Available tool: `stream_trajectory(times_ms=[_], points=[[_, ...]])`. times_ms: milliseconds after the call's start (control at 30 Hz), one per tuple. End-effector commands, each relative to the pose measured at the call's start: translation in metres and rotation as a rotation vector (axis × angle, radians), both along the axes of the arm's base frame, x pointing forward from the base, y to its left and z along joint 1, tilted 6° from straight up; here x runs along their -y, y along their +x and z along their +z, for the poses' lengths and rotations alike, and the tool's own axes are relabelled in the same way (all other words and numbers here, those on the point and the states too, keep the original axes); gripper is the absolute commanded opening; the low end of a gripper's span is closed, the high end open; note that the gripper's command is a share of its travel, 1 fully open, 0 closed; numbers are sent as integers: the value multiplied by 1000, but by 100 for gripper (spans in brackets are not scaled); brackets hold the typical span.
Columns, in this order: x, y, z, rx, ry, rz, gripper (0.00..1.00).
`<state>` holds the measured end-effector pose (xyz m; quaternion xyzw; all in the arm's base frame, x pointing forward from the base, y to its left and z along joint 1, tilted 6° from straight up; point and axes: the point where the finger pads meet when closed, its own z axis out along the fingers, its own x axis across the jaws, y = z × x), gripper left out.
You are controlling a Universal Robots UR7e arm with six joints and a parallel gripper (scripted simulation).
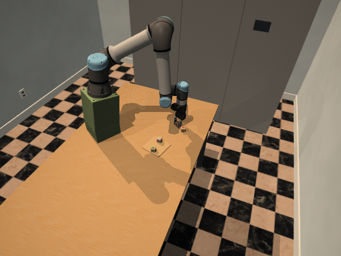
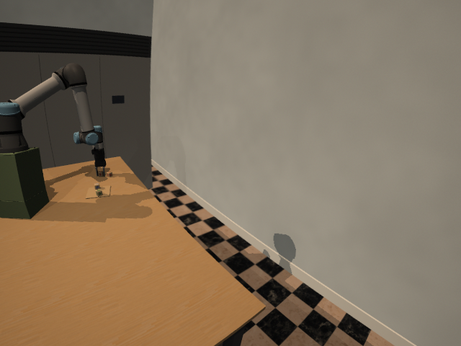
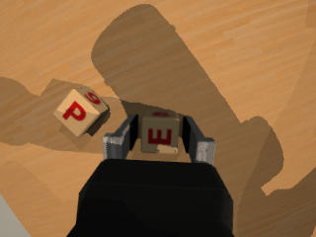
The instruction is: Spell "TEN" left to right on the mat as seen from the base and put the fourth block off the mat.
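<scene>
My gripper (image 3: pixel 160 126) is low over the table, its open fingers on either side of the wooden block with a red E (image 3: pixel 160 133). Small gaps show between the fingers and the block. The block rests on the table, off the mat. In the top view the gripper (image 1: pixel 178 122) stands beyond the mat (image 1: pixel 156 146). A block with a red P (image 3: pixel 81 113) lies just left of the fingers; it also shows in the top view (image 1: pixel 183 128). Two blocks sit on the mat, one with blue marks (image 1: pixel 159 139) and one with green marks (image 1: pixel 153 149); their letters are too small to read.
The green robot pedestal (image 1: pixel 100 116) stands at the table's left. The table's right edge (image 1: pixel 205 143) runs close to the P block.
</scene>
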<state>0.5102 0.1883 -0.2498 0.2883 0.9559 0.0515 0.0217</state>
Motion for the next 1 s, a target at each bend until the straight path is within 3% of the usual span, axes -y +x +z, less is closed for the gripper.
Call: stream_trajectory(times_ms=[0, 33, 67, 967], points=[[0, 1, 1, 2, 0, 0, 87], [0, 1, 1, 2, 0, 0, 87], [0, 1, 1, 2, 0, 0, 57], [0, 1, 1, 2, 0, 0, 57]])
